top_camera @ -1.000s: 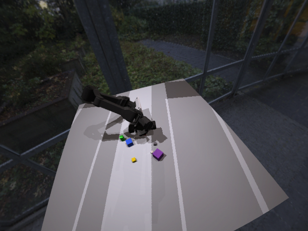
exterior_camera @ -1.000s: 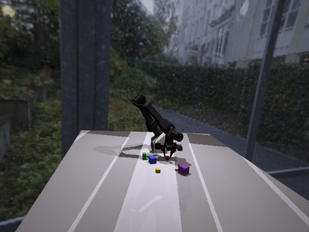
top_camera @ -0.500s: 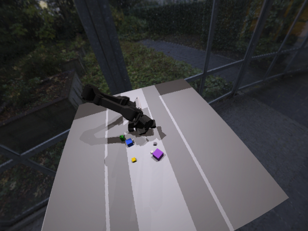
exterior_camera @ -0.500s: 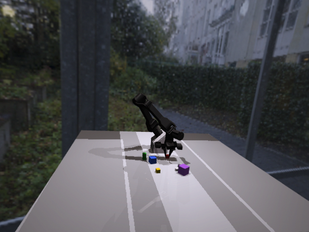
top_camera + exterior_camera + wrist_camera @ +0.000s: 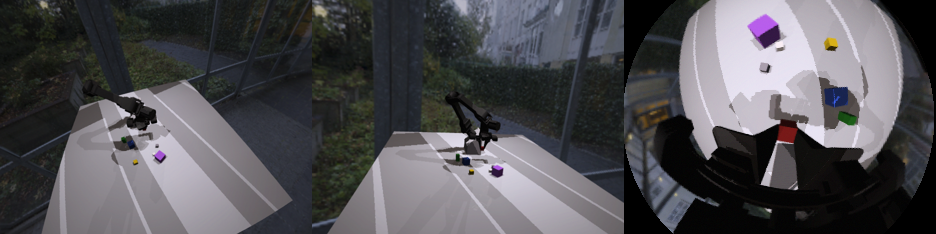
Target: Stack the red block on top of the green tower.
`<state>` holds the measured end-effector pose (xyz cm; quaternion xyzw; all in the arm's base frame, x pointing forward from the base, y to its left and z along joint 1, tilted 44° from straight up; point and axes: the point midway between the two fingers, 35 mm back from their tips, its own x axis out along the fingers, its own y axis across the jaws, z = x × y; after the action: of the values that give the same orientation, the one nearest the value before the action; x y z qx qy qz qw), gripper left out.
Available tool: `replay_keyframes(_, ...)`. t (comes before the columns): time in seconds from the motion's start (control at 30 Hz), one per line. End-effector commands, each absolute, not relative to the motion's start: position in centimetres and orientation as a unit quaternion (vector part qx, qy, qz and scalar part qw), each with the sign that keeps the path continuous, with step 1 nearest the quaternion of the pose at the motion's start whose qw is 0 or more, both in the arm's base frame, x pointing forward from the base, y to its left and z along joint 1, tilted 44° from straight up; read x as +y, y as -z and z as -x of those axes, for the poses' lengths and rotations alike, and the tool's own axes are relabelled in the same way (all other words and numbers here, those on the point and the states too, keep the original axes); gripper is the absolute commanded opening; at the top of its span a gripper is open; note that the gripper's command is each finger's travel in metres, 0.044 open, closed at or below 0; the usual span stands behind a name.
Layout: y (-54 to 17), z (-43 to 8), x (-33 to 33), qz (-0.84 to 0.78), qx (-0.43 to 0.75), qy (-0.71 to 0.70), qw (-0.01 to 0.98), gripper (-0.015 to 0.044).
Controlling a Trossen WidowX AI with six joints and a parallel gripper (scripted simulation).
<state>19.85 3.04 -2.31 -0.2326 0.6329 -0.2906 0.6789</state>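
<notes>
My gripper (image 5: 787, 128) is shut on the small red block (image 5: 787, 132), held a little above the table near the arm's base. A sliver of the red block also shows under the fingers in the top view (image 5: 144, 128) and in the exterior view (image 5: 482, 148). The green tower (image 5: 123, 139) is a narrow upright green piece standing on the table to the left of my gripper. It also shows in the exterior view (image 5: 457, 157) and at the right in the wrist view (image 5: 847, 119). My gripper (image 5: 142, 125) is apart from the tower.
A blue block (image 5: 131, 144) sits right beside the green tower. A yellow block (image 5: 135, 161), a purple block (image 5: 160, 155), a small grey cube (image 5: 157, 145) and a small white cube (image 5: 153, 153) lie further toward the front.
</notes>
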Motion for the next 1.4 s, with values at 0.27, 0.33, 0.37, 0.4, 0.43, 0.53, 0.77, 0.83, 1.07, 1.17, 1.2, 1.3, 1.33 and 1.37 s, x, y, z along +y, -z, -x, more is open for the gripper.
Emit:
replay_keyframes(0.27,-0.7,-19.8,5.9,0.226,0.632,0.29,0.682,0.0)
replay_keyframes(0.33,-0.6,-19.8,5.9,0.228,0.632,0.29,0.682,0.0)
replay_keyframes(0.37,-0.6,-19.8,5.9,0.226,0.632,0.29,0.682,0.0)
replay_keyframes(0.4,-0.7,-19.9,5.9,0.226,0.632,0.29,0.682,0.0)
replay_keyframes(0.43,-0.9,-20.0,5.7,0.226,0.632,0.289,0.682,0.0)
replay_keyframes(0.53,-1.9,-20.5,4.8,0.224,0.634,0.286,0.683,0.0)
replay_keyframes(0.77,-4.6,-21.4,2.3,0.222,0.635,0.281,0.685,0.0)
replay_keyframes(0.83,-5.3,-21.6,1.5,0.221,0.635,0.28,0.685,0.0)
replay_keyframes(1.07,-7.9,-21.7,-1.3,0.222,0.634,0.281,0.685,0.0)
replay_keyframes(1.17,-9.0,-21.5,-2.6,0.224,0.633,0.283,0.685,0.0)
replay_keyframes(1.2,-9.4,-21.5,-3.0,0.224,0.633,0.284,0.685,0.0)
replay_keyframes(1.3,-10.4,-21.1,-4.3,0.226,0.632,0.287,0.684,0.0)
replay_keyframes(1.33,-10.8,-21.0,-4.7,0.227,0.632,0.288,0.683,0.0)
replay_keyframes(1.37,-11.2,-20.9,-5.1,0.227,0.631,0.289,0.683,0.0)
